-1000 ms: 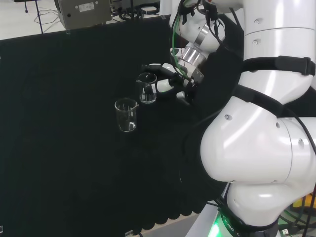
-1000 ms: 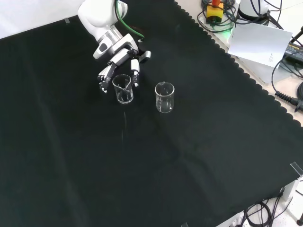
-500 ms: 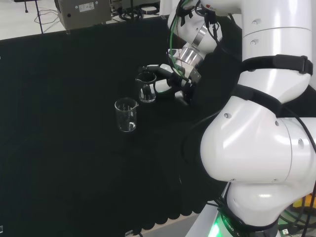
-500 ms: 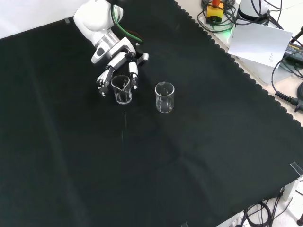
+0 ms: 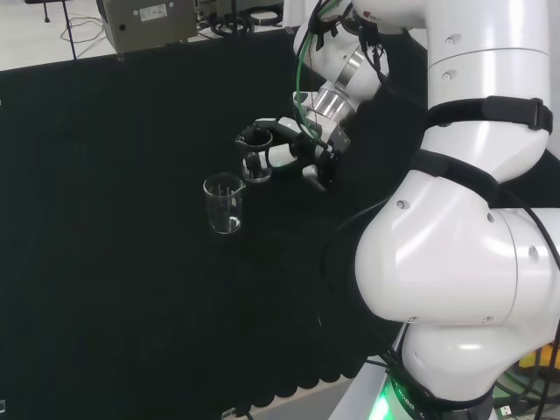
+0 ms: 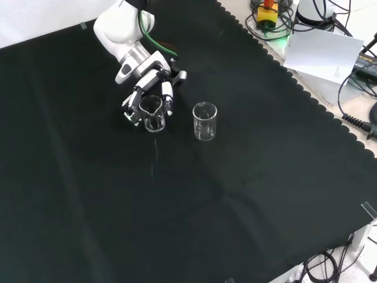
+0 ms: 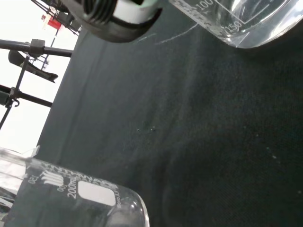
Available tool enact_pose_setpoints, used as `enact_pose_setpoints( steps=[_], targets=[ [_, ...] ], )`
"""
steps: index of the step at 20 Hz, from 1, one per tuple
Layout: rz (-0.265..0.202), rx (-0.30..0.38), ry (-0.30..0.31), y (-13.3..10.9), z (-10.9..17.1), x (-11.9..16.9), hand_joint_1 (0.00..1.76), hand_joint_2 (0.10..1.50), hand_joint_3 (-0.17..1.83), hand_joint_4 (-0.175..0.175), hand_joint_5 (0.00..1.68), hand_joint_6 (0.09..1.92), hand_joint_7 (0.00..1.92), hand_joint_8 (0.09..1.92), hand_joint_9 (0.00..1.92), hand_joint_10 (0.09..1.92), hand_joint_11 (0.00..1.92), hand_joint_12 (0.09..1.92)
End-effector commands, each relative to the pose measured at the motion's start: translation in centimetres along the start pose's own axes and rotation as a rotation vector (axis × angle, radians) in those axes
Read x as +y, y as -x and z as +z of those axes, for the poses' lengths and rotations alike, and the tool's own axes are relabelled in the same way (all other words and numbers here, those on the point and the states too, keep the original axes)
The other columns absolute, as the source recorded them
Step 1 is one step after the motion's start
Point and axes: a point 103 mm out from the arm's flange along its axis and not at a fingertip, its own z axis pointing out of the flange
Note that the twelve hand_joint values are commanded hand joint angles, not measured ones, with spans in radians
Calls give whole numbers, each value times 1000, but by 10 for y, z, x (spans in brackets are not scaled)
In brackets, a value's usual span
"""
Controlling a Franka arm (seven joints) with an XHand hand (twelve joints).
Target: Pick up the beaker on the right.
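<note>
The black and white robot hand (image 6: 148, 94) has its fingers (image 6: 168, 93) curled round a small clear glass beaker (image 6: 152, 112), which sits on the black cloth (image 6: 194, 194) covering the bench. In the front view a second, taller clear glass beaker (image 6: 204, 121) stands free just right of the held one, apart from it

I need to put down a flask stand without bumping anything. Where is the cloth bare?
In the front view, the black cloth lies bare below both beakers. It is crowded where the hand wraps the held beaker, with the free beaker beside it.
</note>
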Motion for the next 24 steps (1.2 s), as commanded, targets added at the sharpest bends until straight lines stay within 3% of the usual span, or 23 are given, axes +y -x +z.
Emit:
enact_pose_setpoints(
  steps=[1, 3, 7, 8, 10, 11, 13, 15, 18, 24],
  targets=[
    [15, 22, -1, -1, 16, 8, 1035, 882, -175, -36, 498, 1236, 462, 832, 546, 604, 5, 1381],
    [16, 33, 11, 4, 7, 1, 1047, 885, -175, -35, 486, 1234, 447, 828, 546, 604, 11, 1384],
    [54, 29, 64, -4, 27, 17, 1126, 937, -175, -32, 580, 1222, 499, 830, 597, 606, 72, 1367],
    [62, 24, 106, -6, 28, 17, 1151, 960, -175, -37, 675, 1194, 580, 833, 650, 607, 129, 1354],
    [78, 17, 201, -11, 29, 20, 1162, 1051, -170, -62, 1013, 881, 860, 837, 863, 601, 365, 1281],
    [71, 30, 246, -13, 17, 13, 1205, 1059, -172, -34, 1115, 758, 1078, 665, 1024, 558, 569, 1200],
    [58, 33, 314, -17, -12, -2, 1271, 1041, -175, -36, 1248, 528, 1423, 265, 1312, 401, 940, 1006],
    [46, 13, 342, -18, -44, -16, 1305, 1024, -175, -128, 1389, 279, 1528, 87, 1485, 270, 1163, 862],
    [20, -35, 339, -19, -78, -30, 1319, 1013, -175, -170, 1488, 89, 1565, 87, 1611, 145, 1313, 749],
    [-3, -112, 343, -25, -116, -50, 1322, 1009, -175, -175, 1516, 87, 1573, 87, 1653, 99, 1357, 719]
  ],
)
